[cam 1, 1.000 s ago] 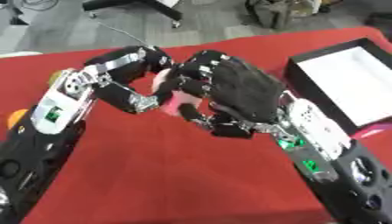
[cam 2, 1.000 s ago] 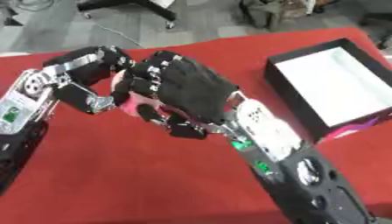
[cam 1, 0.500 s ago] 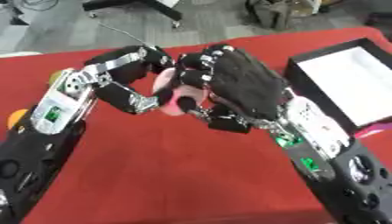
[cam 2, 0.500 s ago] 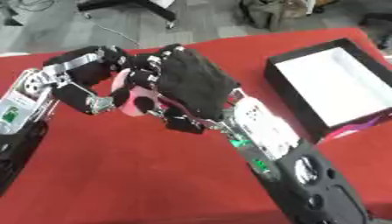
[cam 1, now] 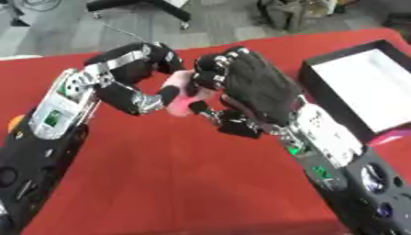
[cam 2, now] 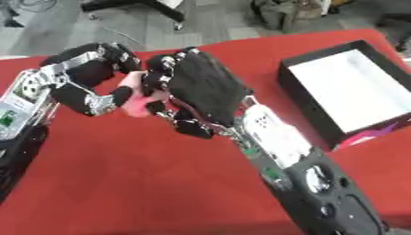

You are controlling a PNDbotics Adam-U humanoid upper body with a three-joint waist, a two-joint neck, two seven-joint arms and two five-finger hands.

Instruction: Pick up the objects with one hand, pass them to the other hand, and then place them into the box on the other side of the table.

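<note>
A small pink object hangs above the red table, between my two hands at the middle left. My left hand comes in from the left, fingers curled over the object's top and thumb under it. My right hand reaches from the lower right with its black back toward me. Its fingers curl round the pink object from the right, so both hands grip it and part of it is hidden. The black box with a white inside lies open at the right edge.
A magenta scrap pokes out beside the box's near corner. An orange thing shows at the left edge behind my left forearm. Grey floor with a chair base and a bag lies past the far table edge.
My right hand has moved up and slightly right and curled its fingers round the pink object. The left hand has kept its hold and barely moved.
</note>
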